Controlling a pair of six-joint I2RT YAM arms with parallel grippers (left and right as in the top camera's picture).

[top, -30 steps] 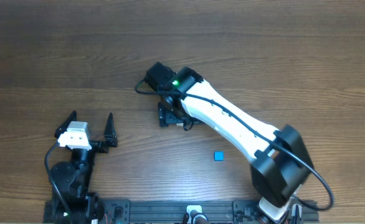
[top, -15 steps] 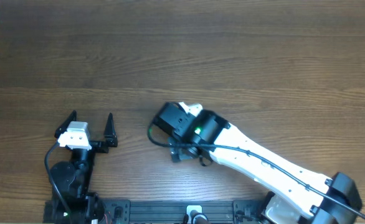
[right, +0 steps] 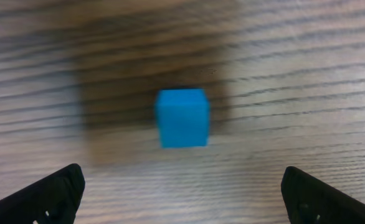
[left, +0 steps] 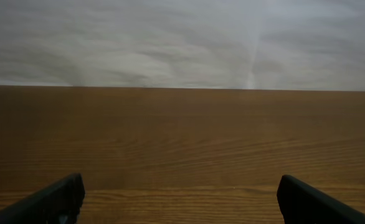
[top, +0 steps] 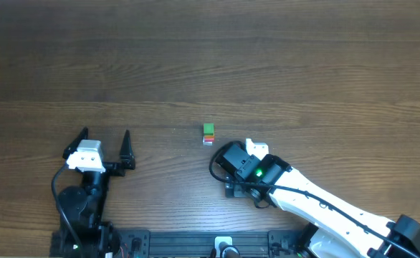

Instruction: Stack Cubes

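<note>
My right claw (right: pixel 182 196) hangs open straight above the blue cube (right: pixel 182 118). Near that cube, a green cube (top: pixel 208 129) sits on a red cube (top: pixel 208 140). My left claw (top: pixel 104 142), also open, rests well apart from it.

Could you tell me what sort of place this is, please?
Probably a robotics lab bench: a bare wooden table, a left arm and right arm based at its edge, small cubes, and a plain white wall behind.

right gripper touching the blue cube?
Apart. Right wrist view: bare wood separates the blue cube from both fingers of the open right gripper.
</note>
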